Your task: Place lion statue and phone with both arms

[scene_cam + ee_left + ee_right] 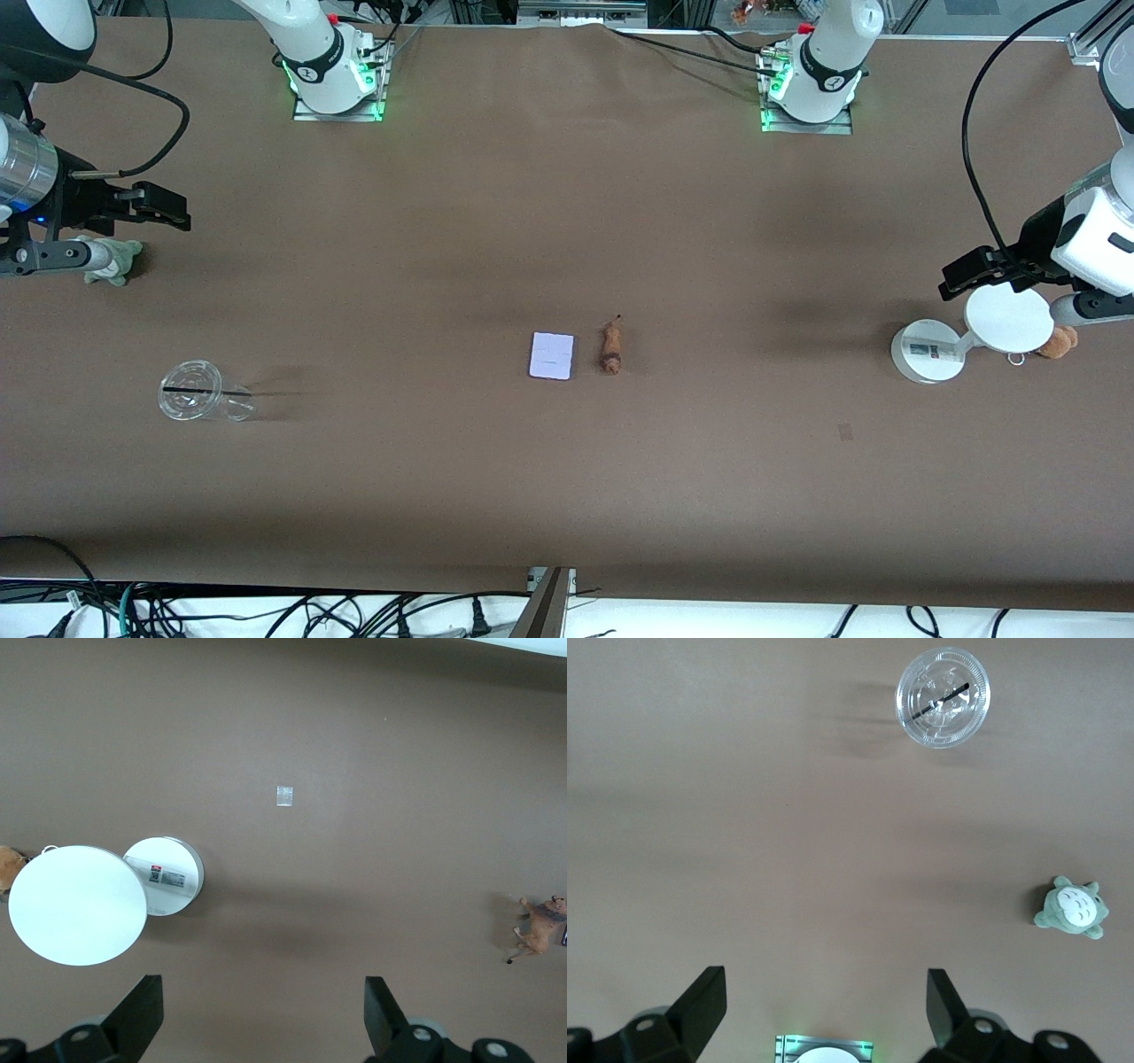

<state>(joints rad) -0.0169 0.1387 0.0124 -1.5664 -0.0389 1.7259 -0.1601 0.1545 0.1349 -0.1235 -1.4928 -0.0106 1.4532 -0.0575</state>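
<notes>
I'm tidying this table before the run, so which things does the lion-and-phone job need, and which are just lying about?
Needed for the job:
- lion statue, mid-table
- phone, lying flat beside it

Just lying about:
- clear cup, toward the right arm's end
- grey-green plush, same end
- white stand, toward the left arm's end
- brown plush, beside the stand

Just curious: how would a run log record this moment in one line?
left pincer open, over stand | right pincer open, waiting | phone beside lion statue, untouched
</notes>
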